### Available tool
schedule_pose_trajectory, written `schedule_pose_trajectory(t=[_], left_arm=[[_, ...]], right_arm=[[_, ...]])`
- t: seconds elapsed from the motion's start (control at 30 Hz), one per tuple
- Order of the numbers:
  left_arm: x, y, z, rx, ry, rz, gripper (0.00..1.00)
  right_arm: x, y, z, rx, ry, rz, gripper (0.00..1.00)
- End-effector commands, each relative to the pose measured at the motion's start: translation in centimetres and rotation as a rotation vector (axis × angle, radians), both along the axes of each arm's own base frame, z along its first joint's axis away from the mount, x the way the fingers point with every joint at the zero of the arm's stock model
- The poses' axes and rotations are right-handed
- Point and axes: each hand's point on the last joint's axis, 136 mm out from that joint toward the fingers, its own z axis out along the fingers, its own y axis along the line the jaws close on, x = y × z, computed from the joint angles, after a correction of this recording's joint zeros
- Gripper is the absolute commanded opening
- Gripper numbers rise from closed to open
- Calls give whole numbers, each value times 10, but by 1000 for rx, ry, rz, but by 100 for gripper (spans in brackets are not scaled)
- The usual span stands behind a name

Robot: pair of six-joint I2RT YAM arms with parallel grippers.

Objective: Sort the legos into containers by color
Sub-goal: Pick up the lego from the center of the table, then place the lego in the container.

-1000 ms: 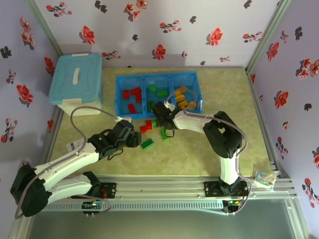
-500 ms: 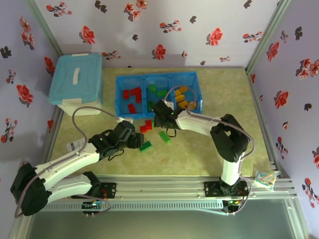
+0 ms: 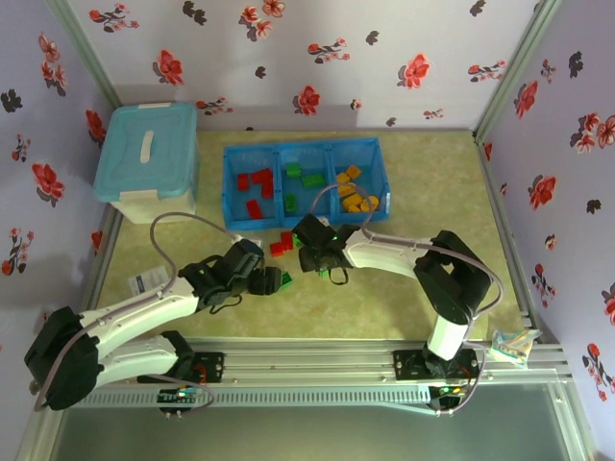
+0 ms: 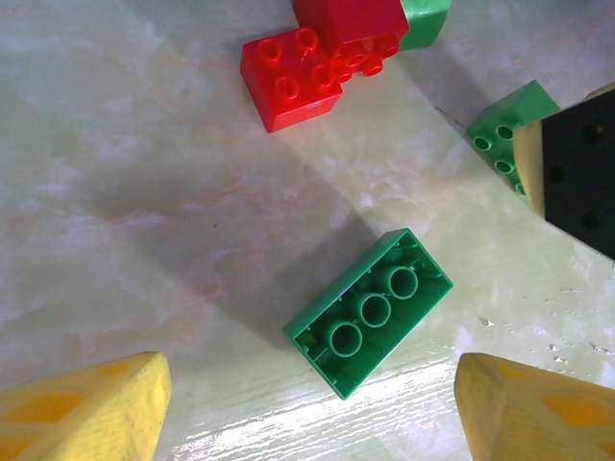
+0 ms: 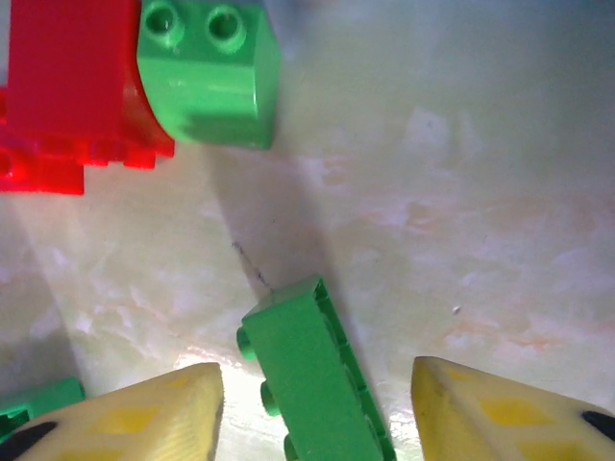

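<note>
- An upside-down green lego (image 4: pixel 370 312) lies on the table (image 4: pixel 144 192) between the wide-apart fingers of the left gripper (image 4: pixel 307 413), ungripped.
- A second green lego (image 5: pixel 312 379), on its side, lies between the parted fingers of the right gripper (image 5: pixel 317 418).
- Red legos (image 3: pixel 282 243) sit nearby, in front of the blue containers (image 3: pixel 306 148).
- These hold red bricks on the left, green in the middle, orange on the right.

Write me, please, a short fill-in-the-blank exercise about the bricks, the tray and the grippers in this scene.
1. The left compartment of the tray holds ___ bricks.
2. The upturned brick between the fingers of the left gripper is ___.
3. In the top view, the lidded box stands to the ___ of the tray.
4. The right gripper has its jaws ___.
Missing words: red; green; left; open.
</note>
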Motion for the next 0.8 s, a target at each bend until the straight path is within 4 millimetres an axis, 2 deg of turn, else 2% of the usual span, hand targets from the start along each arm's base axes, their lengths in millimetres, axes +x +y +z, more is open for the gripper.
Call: schedule_pose_trajectory(t=[0.0,0.13,0.2,0.33,0.43,0.57,0.63,0.73,0.77], left_arm=[[-1,-4,7,-37,-10,3,78],[-2,-1,4,-29,-6,0,78],[-4,-1,2,-24,2,-7,77],[-8,-3,-7,6,27,-32,77],[-11,-3,-15,34,48,-44,77],[-14,-8,-23,55,63,-64,77],[-16,-10,-27,69,71,-75,76],[-18,-13,-33,88,84,-90,75],[-19,-15,-34,94,87,-98,75]], right_arm=[[-10,-3,-11,-51,28,25,48],[-11,-1,-15,-66,43,36,35],[-7,1,-11,-72,35,44,28],[10,5,20,-89,-39,52,20],[33,10,54,-79,-116,47,18],[78,15,93,-27,-184,17,18],[101,16,101,-7,-196,-3,18],[136,17,102,6,-200,-28,19],[149,18,104,5,-204,-33,24]])
